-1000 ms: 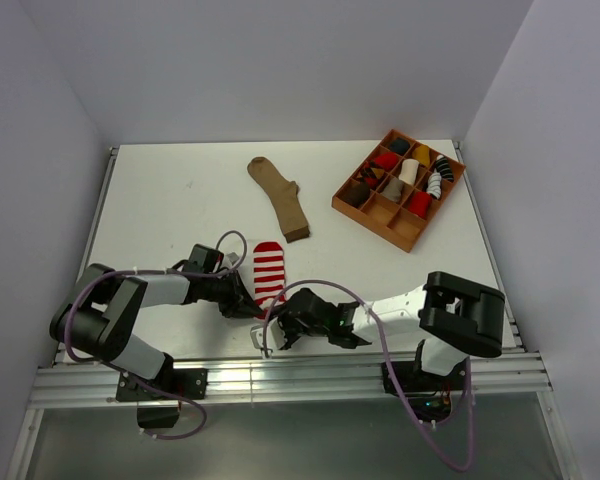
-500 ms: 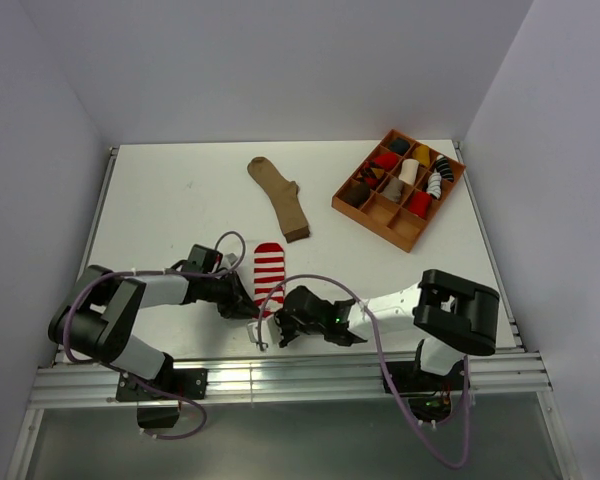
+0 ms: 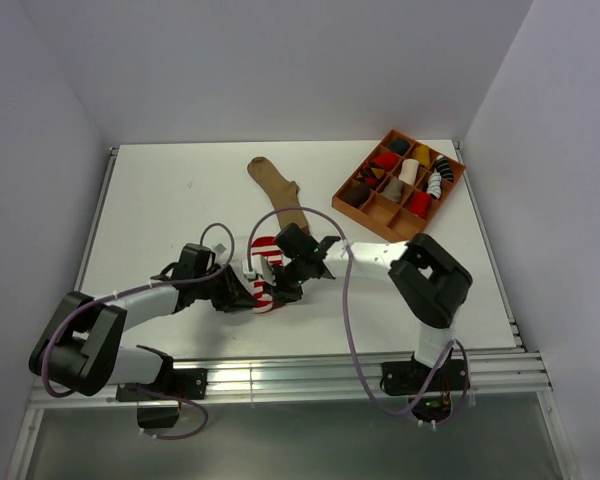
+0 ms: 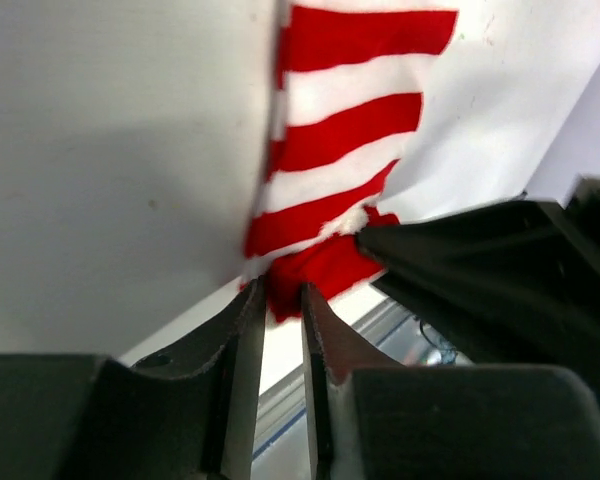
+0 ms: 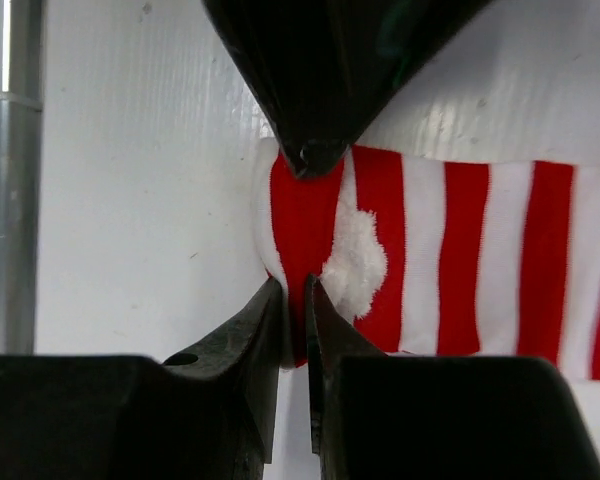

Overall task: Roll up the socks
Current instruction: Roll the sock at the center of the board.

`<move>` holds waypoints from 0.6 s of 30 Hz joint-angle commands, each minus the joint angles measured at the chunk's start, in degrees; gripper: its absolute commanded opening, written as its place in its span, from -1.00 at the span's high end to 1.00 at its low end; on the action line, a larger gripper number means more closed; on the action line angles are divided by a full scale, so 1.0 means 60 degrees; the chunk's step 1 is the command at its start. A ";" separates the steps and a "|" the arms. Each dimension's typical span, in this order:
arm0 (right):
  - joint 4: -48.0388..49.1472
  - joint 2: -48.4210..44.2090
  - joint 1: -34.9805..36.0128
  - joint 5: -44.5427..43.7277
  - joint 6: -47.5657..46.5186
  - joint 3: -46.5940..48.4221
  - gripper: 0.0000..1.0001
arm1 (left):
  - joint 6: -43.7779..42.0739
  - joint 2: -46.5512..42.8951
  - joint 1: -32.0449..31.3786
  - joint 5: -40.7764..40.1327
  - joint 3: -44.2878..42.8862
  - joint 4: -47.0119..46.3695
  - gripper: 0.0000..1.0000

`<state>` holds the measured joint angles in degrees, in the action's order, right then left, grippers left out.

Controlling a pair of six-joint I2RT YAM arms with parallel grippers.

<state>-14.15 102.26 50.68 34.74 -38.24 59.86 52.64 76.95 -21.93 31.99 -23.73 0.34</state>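
**Both sets of fingers meet at the red end of the striped sock**

We find the striped sock (image 4: 350,130) on the white worktop (image 3: 160,200), toward the near edge and about midway across. Its red and white bands run crosswise. Its solid red end, marked by a fluffy white patch (image 5: 355,260), points toward the arms' bases, and everything meets at that end.

In the right wrist view, the right fingers (image 5: 268,315) are drawn down to a slim slot. The red edge sits inside it, so we read them as pinched on the fabric. The left fingers (image 4: 252,315) come at the same end from the opposite side. They stand narrow, with the red edge right at their tips, but we cannot tell whether they grip it or only touch it. One dark left fingertip presses on the red end directly across from the right pair. The two sets are almost tip to tip, with only the sock's end between them. The banded length of the sock stretches away from both along the worktop.

Just beyond it the tan sock (image 3: 280,195) lies flat, with its near end beside the right arm's wrist. At the back right, well apart from both socks, a wooden tray (image 3: 372,224) holds rolled socks (image 3: 409,171) in its compartments.
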 commanded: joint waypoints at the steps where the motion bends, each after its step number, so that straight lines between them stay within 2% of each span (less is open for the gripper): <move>1: -0.2546 0.0796 -0.0461 0.1605 0.0177 0.1067 0.72 | 0.0118 -0.0577 0.0052 -0.0862 0.0218 -0.0393 0.44; 10: -0.4934 0.2760 -0.1531 0.3583 0.0294 0.3206 0.72 | 0.0293 -0.2788 0.0038 -0.2473 0.0994 -0.1213 0.31; 12: -0.5460 0.3227 -0.1735 0.3964 0.0337 0.3659 0.71 | 0.0294 -0.3358 0.0023 -0.2548 0.1317 -0.1897 0.28; 18: -0.6809 0.4371 -0.2277 0.4990 0.0367 0.4918 0.72 | -0.0175 -0.3596 -0.0416 -0.3104 0.1435 -0.3216 0.25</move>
<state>-47.07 125.95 38.57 60.25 -35.86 84.97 53.41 55.59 -22.94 16.51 -15.38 -10.81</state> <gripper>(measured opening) 0.185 0.371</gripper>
